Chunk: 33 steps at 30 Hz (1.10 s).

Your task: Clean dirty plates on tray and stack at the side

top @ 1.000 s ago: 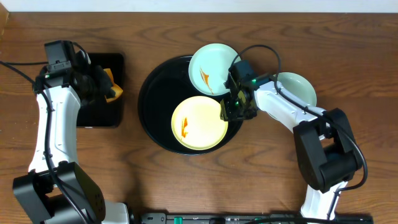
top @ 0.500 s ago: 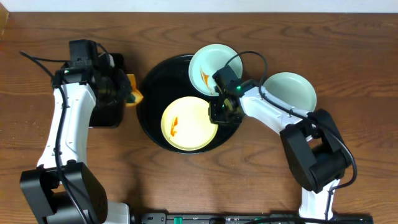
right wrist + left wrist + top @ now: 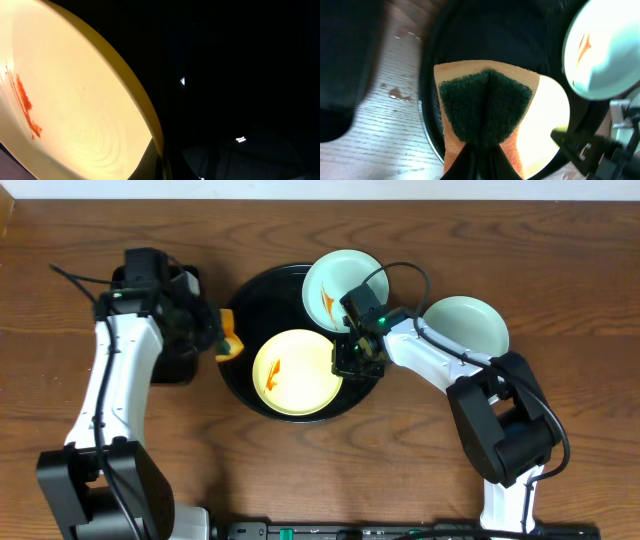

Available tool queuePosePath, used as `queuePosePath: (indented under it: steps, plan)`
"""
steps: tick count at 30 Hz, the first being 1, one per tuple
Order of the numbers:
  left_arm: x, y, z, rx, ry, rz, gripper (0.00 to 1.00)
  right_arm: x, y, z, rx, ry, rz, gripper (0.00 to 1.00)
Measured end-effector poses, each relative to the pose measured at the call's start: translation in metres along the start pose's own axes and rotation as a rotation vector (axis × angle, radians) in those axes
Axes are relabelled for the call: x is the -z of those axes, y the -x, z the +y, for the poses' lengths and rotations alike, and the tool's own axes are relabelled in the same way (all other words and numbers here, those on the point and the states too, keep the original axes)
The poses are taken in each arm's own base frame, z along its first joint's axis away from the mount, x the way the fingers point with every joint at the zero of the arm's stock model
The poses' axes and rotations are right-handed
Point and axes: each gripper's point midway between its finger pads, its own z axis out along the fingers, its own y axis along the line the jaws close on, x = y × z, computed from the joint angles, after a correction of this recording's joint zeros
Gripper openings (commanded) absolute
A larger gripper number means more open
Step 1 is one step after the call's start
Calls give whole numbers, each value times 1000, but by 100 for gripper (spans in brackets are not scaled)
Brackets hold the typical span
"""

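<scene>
Yellow plate [image 3: 297, 372], on the tray [image 3: 270, 300]; right fingers [image 3: 345, 364] closed on its right rim. Sponge [image 3: 485, 107], pinched in left fingers [image 3: 470, 165], just left of the plate; smear [image 3: 275, 376] lies toward that side, left arm nearer.

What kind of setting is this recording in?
Probably a lab tabletop staged for dishwashing, not a real kitchen: two white robot arms at a brown wooden table, a round glossy black tray holding a sauce-smeared pale yellow plate, and an orange sponge with green scouring face.
</scene>
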Motion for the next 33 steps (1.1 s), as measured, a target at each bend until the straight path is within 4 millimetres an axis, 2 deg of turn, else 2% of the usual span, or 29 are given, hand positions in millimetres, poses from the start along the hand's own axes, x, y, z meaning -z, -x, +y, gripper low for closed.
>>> queuePosePath:
  steps: [5, 8, 16, 25, 31, 33]
  plan:
    - [-18, -17, -18, -126, -15, 38, 7, 0, 0, 0, 0, 1, 0, 1]
    - [-29, -27, -22, -192, -1, 55, 8, 0, 0, 0, 1, 1, 0, 1]
    - [-54, -46, -24, -317, 20, 72, 8, 0, 0, 0, 1, 2, 0, 1]
    - [-81, -61, -20, -362, 31, 88, 7, 0, 0, 0, 1, 1, 1, 1]
    - [-117, -73, -19, -353, 52, 157, 7, 0, 0, 0, 1, 1, 1, 1]
    - [-122, -74, -16, -329, 68, 163, 7, 0, 0, 0, 1, 1, 1, 1]
